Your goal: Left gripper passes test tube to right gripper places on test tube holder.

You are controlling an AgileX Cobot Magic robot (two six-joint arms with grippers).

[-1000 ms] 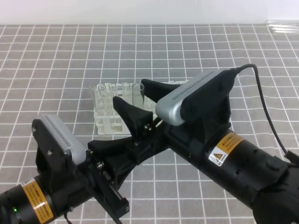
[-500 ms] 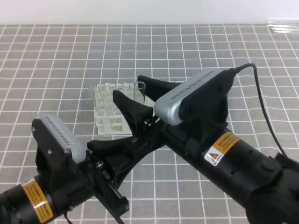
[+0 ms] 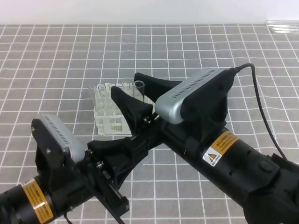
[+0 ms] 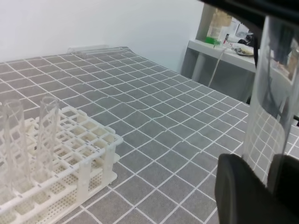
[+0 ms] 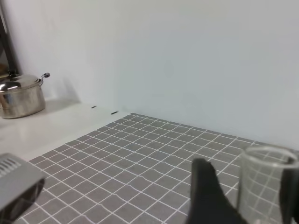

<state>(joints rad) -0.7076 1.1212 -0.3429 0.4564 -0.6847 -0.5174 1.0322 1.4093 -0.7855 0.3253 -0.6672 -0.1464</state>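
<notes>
Right gripper (image 3: 131,93) clamped around the upright test tube (image 3: 138,89), fingers either side of the glass in its wrist view, above and just beside the white test tube holder (image 3: 105,109). Left gripper (image 3: 122,149) closed around the tube below, still holding it. Handover still under way; lowering the tube into a free hole of the rack not yet done.

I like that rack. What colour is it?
White; the test tube holder shows best in the left wrist view.
</notes>
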